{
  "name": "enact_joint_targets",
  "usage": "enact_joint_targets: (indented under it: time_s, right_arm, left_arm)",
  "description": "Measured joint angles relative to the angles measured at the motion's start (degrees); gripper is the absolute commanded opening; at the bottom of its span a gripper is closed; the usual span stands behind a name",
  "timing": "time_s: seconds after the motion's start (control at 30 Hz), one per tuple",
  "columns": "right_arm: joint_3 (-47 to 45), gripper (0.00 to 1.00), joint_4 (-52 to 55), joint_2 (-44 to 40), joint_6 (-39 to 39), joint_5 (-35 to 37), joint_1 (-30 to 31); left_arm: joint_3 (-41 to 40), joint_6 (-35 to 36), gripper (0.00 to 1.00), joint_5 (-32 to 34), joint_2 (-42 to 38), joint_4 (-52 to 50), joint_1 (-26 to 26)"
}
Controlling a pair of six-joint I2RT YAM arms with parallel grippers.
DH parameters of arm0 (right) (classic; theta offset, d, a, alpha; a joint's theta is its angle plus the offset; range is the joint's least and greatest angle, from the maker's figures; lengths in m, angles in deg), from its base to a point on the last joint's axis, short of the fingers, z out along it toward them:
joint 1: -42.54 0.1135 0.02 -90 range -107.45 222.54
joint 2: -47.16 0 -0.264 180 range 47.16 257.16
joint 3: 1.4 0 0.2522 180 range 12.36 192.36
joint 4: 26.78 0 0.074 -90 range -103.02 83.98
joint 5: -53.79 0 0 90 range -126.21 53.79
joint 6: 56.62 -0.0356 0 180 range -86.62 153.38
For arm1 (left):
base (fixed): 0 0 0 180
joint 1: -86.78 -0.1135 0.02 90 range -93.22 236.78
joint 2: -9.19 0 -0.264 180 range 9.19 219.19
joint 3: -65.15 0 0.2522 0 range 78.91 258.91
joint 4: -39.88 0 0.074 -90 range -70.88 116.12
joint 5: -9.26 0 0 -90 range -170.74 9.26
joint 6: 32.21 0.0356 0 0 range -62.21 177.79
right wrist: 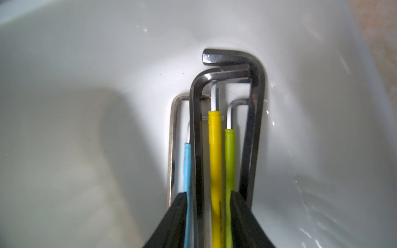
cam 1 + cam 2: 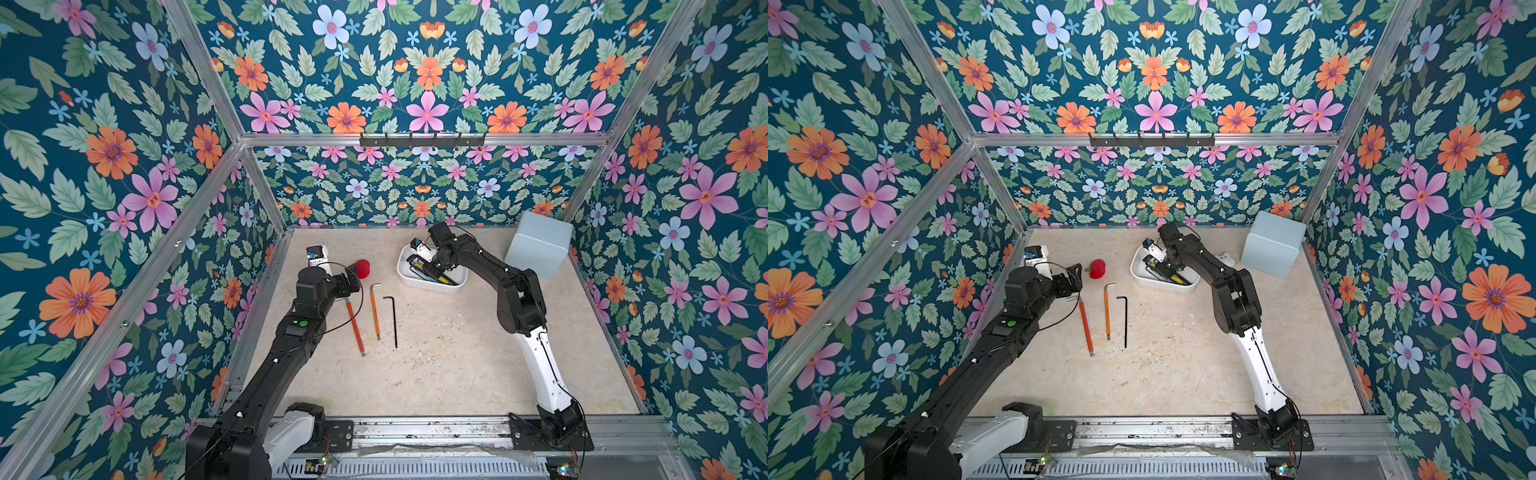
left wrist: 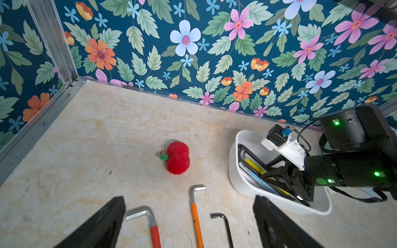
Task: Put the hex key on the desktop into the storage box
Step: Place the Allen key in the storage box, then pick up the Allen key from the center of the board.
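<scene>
- Task items: three hex keys lying side by side on the surface [image 2: 457,365]: red-sleeved key [image 2: 355,322], orange-sleeved key [image 2: 375,309], black key [image 2: 392,320]. All outside the storage box [image 2: 415,284] and apart from it.
- Inside the box: stored keys [image 1: 214,150] with blue, yellow and green sleeves plus bare dark steel, bent ends near the wall.
- Right end effector [image 1: 208,194]: down inside the box, jaws narrowly apart, astride the stored keys; no clamp on any single key evident.
- Left end effector [image 3: 189,199]: jaws wide, empty, hovering above the bent ends of the three surface keys.
- Hazard, judged: snagging a sleeve on the way out and dragging a stored key over the rim. Cause: jaws this narrow with several keys between them.
- Hazard, judged: sliding or tipping of the shallow box. Cause: any sideways pull while low inside it.
- Hazard, judged: pinching two neighbours at once, or slipping off the thin black key lying flat. Cause: close spacing on the surface.
- Right wrist view only: sleeve colours, stacking and jaw gap in the box; nothing of the surface keys.
- Left wrist view only: spread of the left jaws over the key heads, with the red plush apple [image 3: 177,157] beyond.
- Both top views only: full length of the three keys and the pale blue box [image 2: 538,245].
- In a top view: small white object [image 2: 1225,259] beside the right arm, identity unclear.
</scene>
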Motion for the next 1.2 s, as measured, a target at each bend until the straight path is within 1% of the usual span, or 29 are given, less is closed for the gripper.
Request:
enact_joint_targets:
  time_s: [0.27,0.4,0.6,0.73,0.8,0.97,1.07,1.2]
  right_arm:
    - [-3.69,0.48,-3.34,-6.12,-2.08,0.79,-0.02]
    - [-5.62,0.48,-4.48,-9.84,-3.74,0.74,0.04]
    - [-10.27,0.47,-5.33,-17.4,-8.94,1.75,1.92]
    - [-19.89,0.49,-7.74,-25.44,-15.67,6.97,7.15]
    - [-23.98,0.52,-8.9,-28.46,-19.93,9.46,10.03]
    - [-37.66,0.52,-15.19,-36.33,-34.36,12.68,15.93]
    - [-42.03,0.53,-17.99,-37.42,-43.17,12.68,17.59]
    - [-41.55,0.53,-18.78,-34.36,-51.76,13.75,20.04]
  left_arm:
    - [-0.28,-0.02,0.99,-0.44,-0.48,0.04,0.0]
    - [-0.42,-0.24,0.99,-0.83,-0.52,0.13,0.0]
    - [-0.42,-1.05,0.99,-0.83,-1.38,0.13,0.0]
    - [-0.63,-1.07,0.99,-0.81,-2.23,0.11,0.0]
    - [-0.83,-1.07,0.99,-0.79,-2.56,0.07,0.0]
    - [-1.01,-1.46,0.99,-0.59,-3.78,-0.33,0.0]
    - [-0.68,-1.53,0.99,-0.28,-4.44,-1.05,0.0]
    - [-0.42,-1.7,0.99,0.04,-5.42,-1.86,0.0]
